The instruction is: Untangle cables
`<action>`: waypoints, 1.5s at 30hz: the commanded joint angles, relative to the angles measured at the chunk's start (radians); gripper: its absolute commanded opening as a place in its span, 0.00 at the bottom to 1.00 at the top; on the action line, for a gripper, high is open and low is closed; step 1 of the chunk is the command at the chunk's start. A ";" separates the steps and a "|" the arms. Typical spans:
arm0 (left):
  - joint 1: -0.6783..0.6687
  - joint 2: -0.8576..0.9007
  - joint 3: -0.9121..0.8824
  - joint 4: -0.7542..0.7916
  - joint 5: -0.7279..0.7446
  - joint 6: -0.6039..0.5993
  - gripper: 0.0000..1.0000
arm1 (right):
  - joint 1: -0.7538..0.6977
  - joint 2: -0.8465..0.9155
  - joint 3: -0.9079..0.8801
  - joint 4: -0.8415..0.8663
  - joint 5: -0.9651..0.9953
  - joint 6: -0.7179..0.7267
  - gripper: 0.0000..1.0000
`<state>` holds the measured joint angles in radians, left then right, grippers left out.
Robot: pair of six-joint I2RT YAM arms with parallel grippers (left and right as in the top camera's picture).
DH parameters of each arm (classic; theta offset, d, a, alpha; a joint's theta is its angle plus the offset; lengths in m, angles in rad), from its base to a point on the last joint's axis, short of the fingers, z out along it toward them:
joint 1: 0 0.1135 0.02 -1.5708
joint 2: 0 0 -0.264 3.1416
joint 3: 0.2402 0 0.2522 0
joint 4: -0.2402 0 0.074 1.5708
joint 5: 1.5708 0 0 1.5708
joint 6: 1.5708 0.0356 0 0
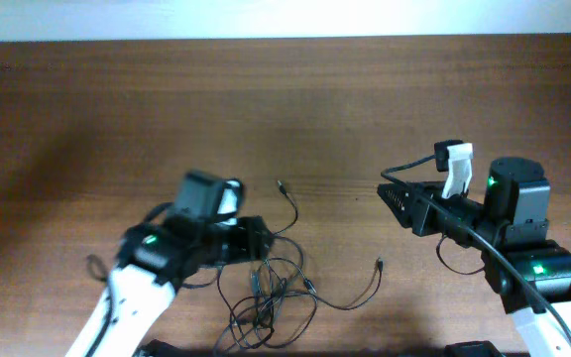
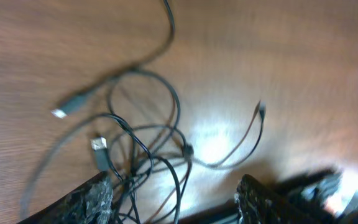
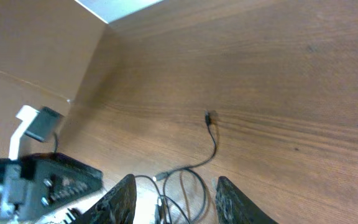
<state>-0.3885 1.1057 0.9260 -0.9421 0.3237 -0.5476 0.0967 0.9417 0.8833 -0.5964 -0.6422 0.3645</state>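
Left fingers [image 2: 95,200] stand spread directly over the tangled cables [image 2: 145,155], while right fingers [image 3: 120,200], also parted, hover apart from them.

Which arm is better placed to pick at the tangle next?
Left, probably. The left gripper is open directly over the knotted cables. The right gripper, also open, sits apart over bare table, with the tangle off to its left.

Robot lab test bench, bare wood-grain table [image 1: 285,109], black-and-white left arm [image 1: 142,268] and right arm [image 1: 523,248] at the table's near edge, pale wall [image 1: 285,18] beyond its far edge, thin black cables [image 1: 266,288] tangled on the table
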 commanded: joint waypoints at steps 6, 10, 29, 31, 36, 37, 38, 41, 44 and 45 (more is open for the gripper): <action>-0.451 0.510 0.002 0.024 -0.120 -0.070 0.33 | -0.006 -0.006 0.003 -0.031 0.082 -0.047 0.41; -0.420 0.425 0.140 -0.016 -0.273 -0.069 0.00 | -0.006 -0.006 0.003 -0.056 0.105 -0.047 0.41; -0.263 -0.239 0.462 0.094 -0.434 0.050 0.00 | 0.414 0.097 0.003 0.378 -0.294 0.390 0.25; -0.263 -0.239 0.462 0.095 -0.434 0.050 0.00 | 0.479 0.127 0.003 0.442 -0.217 0.393 0.32; -0.263 -0.239 0.462 0.120 -0.433 0.048 0.00 | 0.625 0.296 0.003 0.656 -0.030 0.732 0.41; -0.263 -0.239 0.462 0.122 -0.433 0.044 0.00 | 0.650 0.324 0.003 0.737 -0.030 0.762 0.42; -0.263 -0.239 0.462 0.127 -0.433 0.036 0.00 | 0.665 0.339 0.003 0.784 -0.021 0.784 0.43; -0.263 -0.245 0.462 0.149 -0.433 -0.053 0.00 | 0.676 0.363 0.003 0.811 0.245 0.868 0.32; -0.263 -0.293 0.463 0.185 -0.407 -0.101 0.00 | 0.672 0.363 0.003 0.729 0.425 0.870 0.04; -0.263 -0.334 0.463 0.190 -0.435 -0.100 0.00 | 0.650 0.363 0.003 0.638 0.457 0.858 0.04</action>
<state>-0.6533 0.8486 1.3842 -0.7696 -0.1013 -0.6212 0.7681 1.2972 0.8814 0.1112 -0.3195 1.2289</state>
